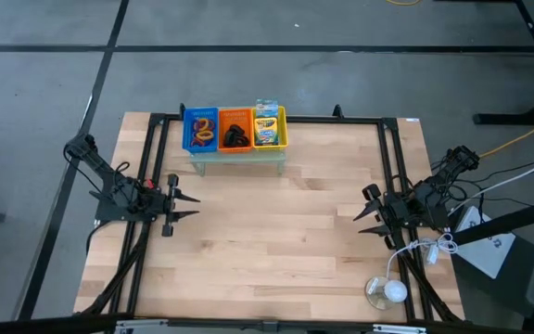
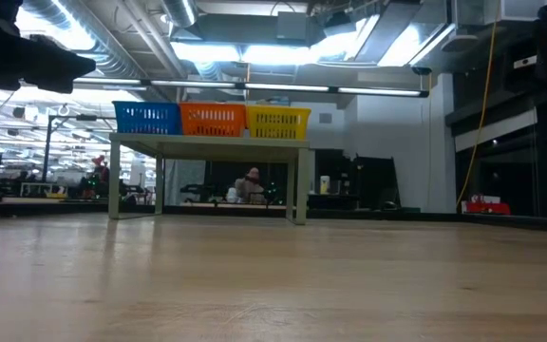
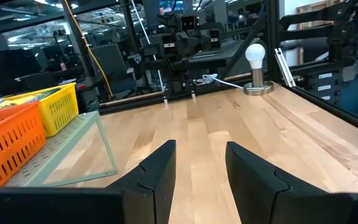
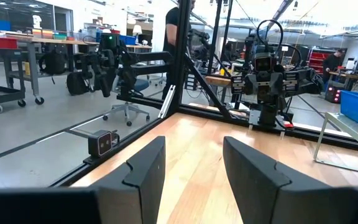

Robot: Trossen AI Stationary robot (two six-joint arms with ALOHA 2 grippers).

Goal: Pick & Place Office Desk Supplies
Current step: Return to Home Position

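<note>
Dark fingers (image 3: 157,177) of the left gripper (image 1: 196,206) fill the front of its wrist view. They are spread apart with only bare wood between them, and they hold nothing. Seen from above, this gripper is held well above the left side of the worktop (image 1: 276,246) and points toward the middle.

The right gripper (image 1: 360,206) mirrors it over the right side, facing the left one across the boards. Its fingers are also parted and hold nothing. The two grippers are well apart from each other and from the supplies.

At the far edge of the worktop stands a pale green mesh shelf (image 2: 207,142) on legs. Three bins sit side by side on top of it, touching in a row:
- The blue bin (image 1: 200,130) is on the left and holds rings (image 1: 204,128) in purple, orange and yellow.
- The orange bin (image 1: 235,129) is in the middle and holds black clips (image 1: 237,136) in a dark heap.
- The yellow bin (image 1: 283,130) is on the right and holds green-and-yellow crayon boxes (image 1: 266,123), which stick up above its rim. Their number cannot be told.

A white light bulb (image 1: 394,291) on a round base stands near the front right corner of the worktop, near the right arm. Beyond the worktop's frame, the right wrist view shows a person (image 4: 178,28) in dark clothes standing in the room.
</note>
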